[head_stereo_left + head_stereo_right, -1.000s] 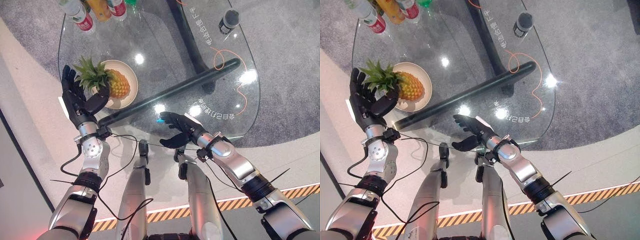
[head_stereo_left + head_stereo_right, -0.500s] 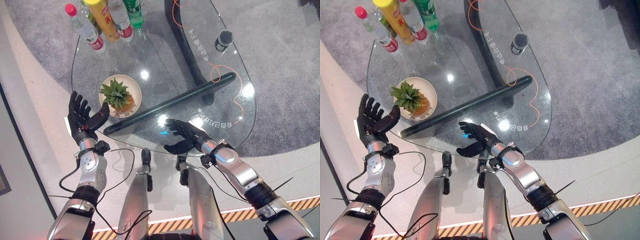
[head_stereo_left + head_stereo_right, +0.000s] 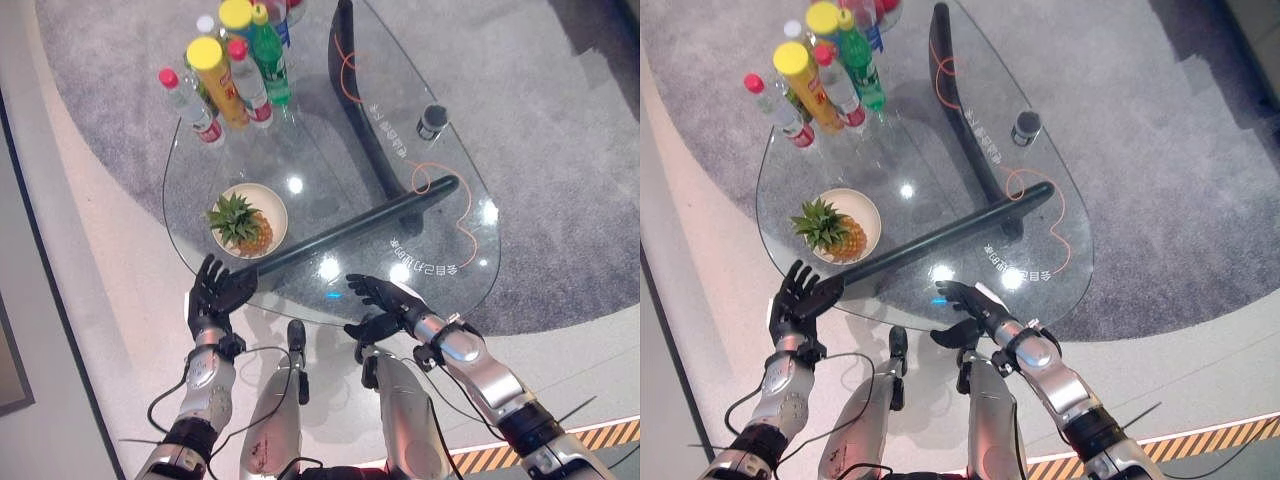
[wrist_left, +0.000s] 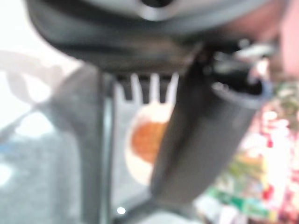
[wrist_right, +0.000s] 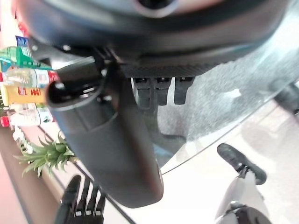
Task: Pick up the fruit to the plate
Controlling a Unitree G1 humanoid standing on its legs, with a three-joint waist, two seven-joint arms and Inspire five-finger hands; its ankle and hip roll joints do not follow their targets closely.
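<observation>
Left eye: pineapple (image 3: 246, 224) already lying on the plate (image 3: 273, 199), near the table's (image 3: 330, 140) left edge. Left hand (image 3: 214, 292) just off the near edge, close to the plate, fingers spread and straight, holding nothing. Right hand (image 3: 385, 303) at the near edge, well apart from the plate, fingers loosely extended, empty. Bottles (image 3: 232, 70) clustered at the far left; small dark cup (image 3: 431, 121) far right.

Right eye: same layout. Pineapple (image 3: 832, 229) inside the plate rim, crown toward the robot's left, leaves overhanging. Left hand (image 3: 798, 296) clear of the glass.

Left wrist: past the thumb, blurred orange fruit on the pale plate (image 4: 132, 161); nothing between thumb and fingers.

Right wrist: fingers (image 5: 157, 90) short and straight, nothing gripped. Pineapple crown (image 5: 49, 154) and left hand (image 5: 78, 200) beyond the thumb.

Judgement: placement looks done; step in hand is the retreat. Best to pull the left hand back and down without brushing the plate or the leaves, keep fingers open, avoid knocking the glass edge. Right arm best kept parked.
</observation>
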